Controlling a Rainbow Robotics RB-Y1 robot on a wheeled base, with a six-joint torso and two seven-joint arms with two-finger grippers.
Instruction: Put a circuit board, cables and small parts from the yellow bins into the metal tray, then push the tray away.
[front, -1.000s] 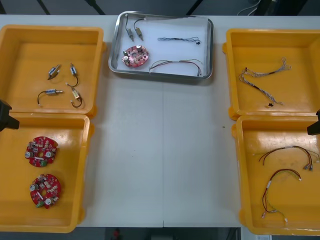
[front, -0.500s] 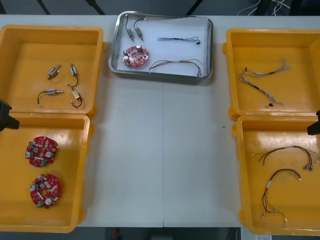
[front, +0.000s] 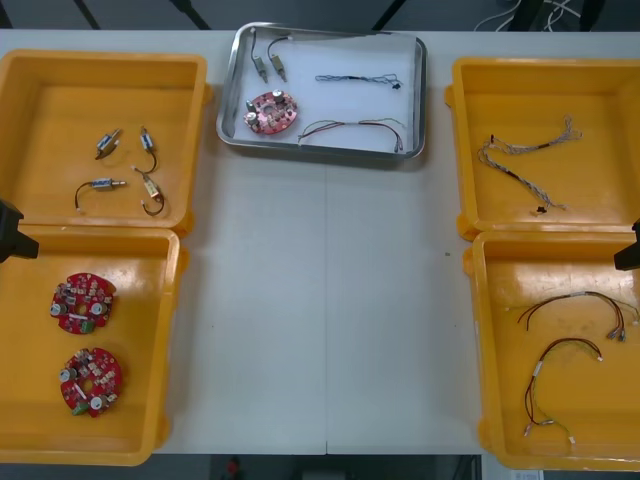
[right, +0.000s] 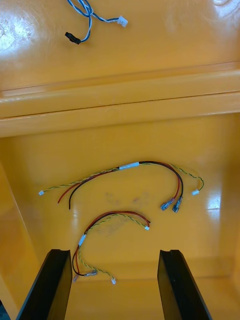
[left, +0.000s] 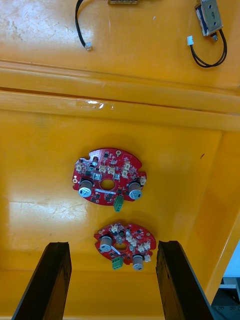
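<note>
Light bench (front: 330, 300), metal tray (front: 230, 90) up at its far edge between the yellow bins (front: 100, 70). It's already got a round red circuit board (front: 271, 112), a blue and white cable (front: 358, 78), a red and yellow cable (front: 350, 127) and two small metal parts (front: 268, 66) in it. Left jaws hang spread apart over the spare boards (left: 107, 176) in the near left bin. Right jaws are apart too, above the red and yellow cables (right: 125, 167) in the near right bin.

We can read no text, label, number or sign except a 9 on a small metal part in the far left bin (any print on the round red circuit boards (left: 107, 176) just ahead of the left gripper (left: 112, 245) is too small to tell).
</note>
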